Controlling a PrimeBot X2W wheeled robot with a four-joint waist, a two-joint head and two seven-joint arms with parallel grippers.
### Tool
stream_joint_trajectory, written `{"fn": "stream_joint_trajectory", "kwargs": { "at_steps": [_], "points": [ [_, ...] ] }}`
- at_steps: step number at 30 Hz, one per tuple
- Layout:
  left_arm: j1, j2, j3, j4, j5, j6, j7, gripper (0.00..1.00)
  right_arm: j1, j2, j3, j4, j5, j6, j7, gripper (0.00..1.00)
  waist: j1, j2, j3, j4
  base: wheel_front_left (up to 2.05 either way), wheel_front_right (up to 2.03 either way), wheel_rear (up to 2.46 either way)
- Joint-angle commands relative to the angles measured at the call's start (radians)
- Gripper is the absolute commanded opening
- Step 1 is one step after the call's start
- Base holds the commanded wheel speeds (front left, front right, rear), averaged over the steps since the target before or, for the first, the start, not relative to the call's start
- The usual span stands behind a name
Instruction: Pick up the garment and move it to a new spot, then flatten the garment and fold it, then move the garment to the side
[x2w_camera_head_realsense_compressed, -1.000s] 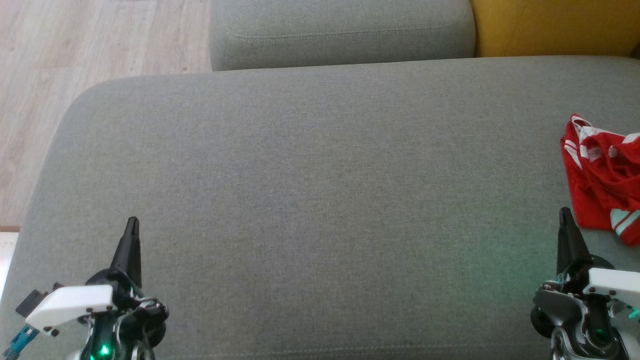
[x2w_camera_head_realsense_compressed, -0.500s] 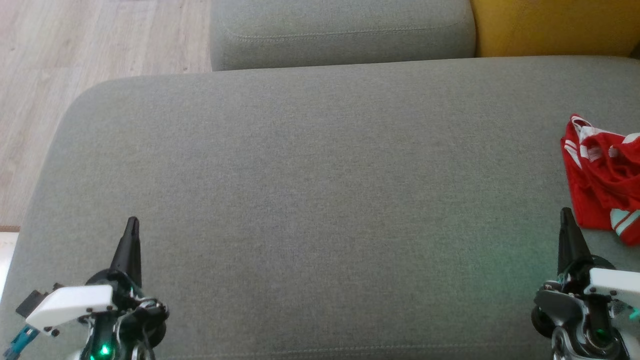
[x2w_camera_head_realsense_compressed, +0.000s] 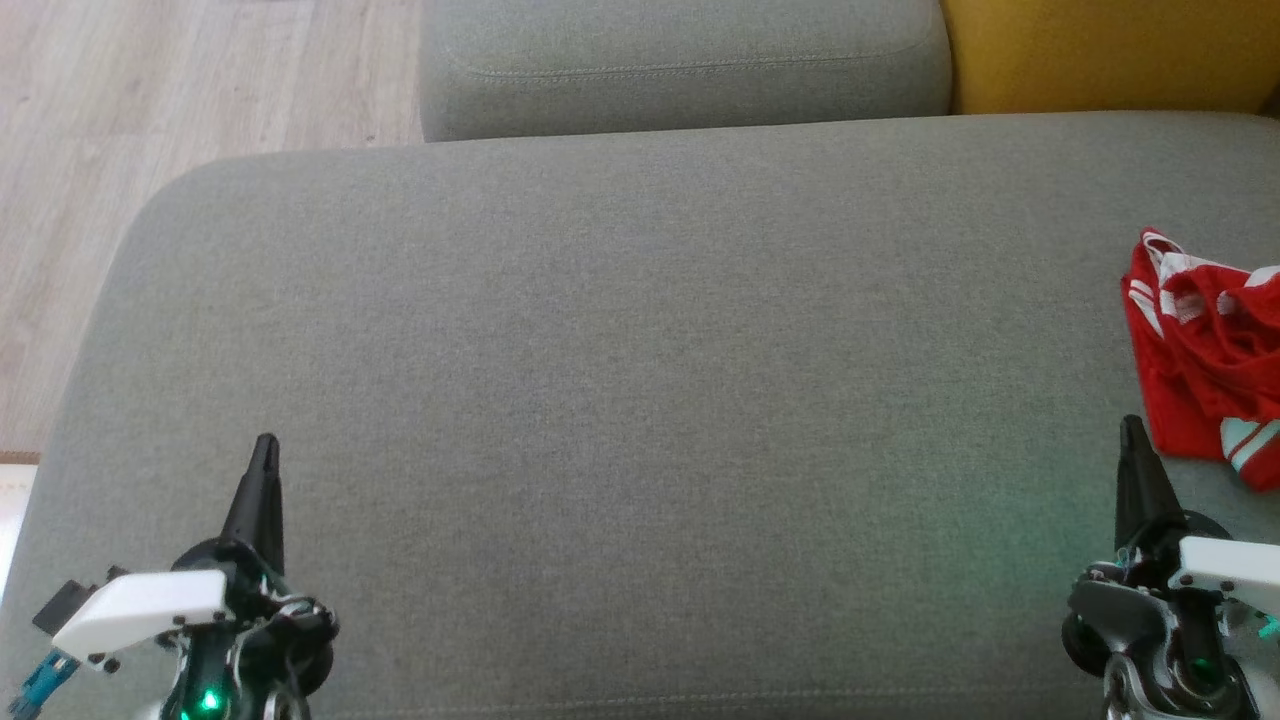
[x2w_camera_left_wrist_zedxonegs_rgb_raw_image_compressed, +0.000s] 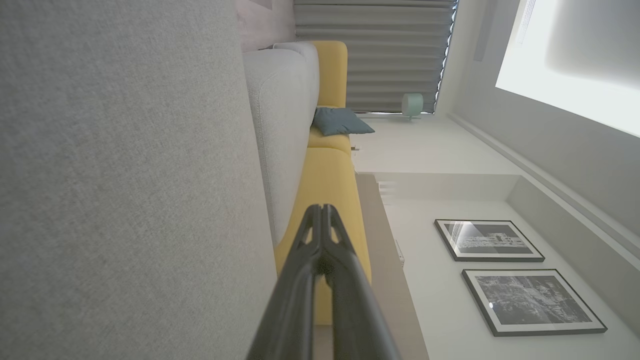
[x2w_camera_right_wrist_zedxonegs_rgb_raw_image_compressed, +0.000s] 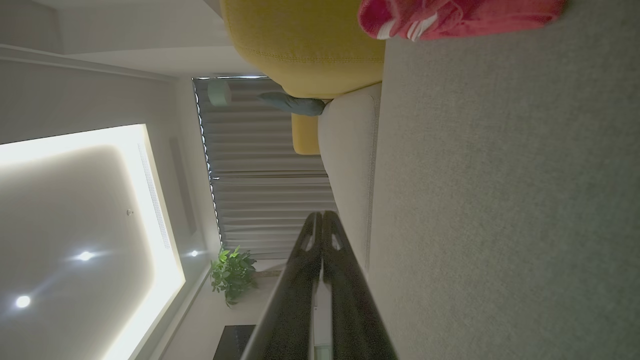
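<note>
Loosely crumpled red garment (x2w_camera_head_realsense_compressed: 1205, 350), white stripes, on grey cushion (x2w_camera_head_realsense_compressed: 640, 400), left gripper (x2w_camera_head_realsense_compressed: 265, 447) and right gripper (x2w_camera_head_realsense_compressed: 1129, 428) closed, empty

A grey sofa (x2w_camera_head_realsense_compressed: 640, 400) abuts a yellow sofa (x2w_camera_head_realsense_compressed: 1100, 50) on pale wood floor (x2w_camera_head_realsense_compressed: 150, 120) (2 framed prints (x2w_camera_left_wrist_zedxonegs_rgb_raw_image_compressed: 489, 240) beyond).

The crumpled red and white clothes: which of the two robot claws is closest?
The right gripper, its tip just beside the crumpled red and white garment; the left gripper is far across the grey fabric cushion.

Head downward, wrists sideways along sofa (x2w_camera_head_realsense_compressed: 640, 400)
</note>
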Motion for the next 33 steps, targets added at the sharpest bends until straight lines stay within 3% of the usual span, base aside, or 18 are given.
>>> {"fn": "stream_joint_trajectory", "kwargs": {
  "at_steps": [1,33],
  "points": [
    [-0.056,0.008,0.041,-0.026,0.004,-0.007,0.008,0.00,-0.050,0.001,0.016,-0.030,-0.002,-0.001,0.006,0.00,0.0000,0.0000,0.000,0.000,0.00,0.00,0.00],
    [-0.057,0.002,0.049,-0.026,0.011,-0.007,0.015,0.00,-0.051,0.007,0.008,-0.030,-0.009,-0.001,0.012,0.00,0.0000,0.0000,0.000,0.000,0.00,0.00,0.00]
  ]
}}
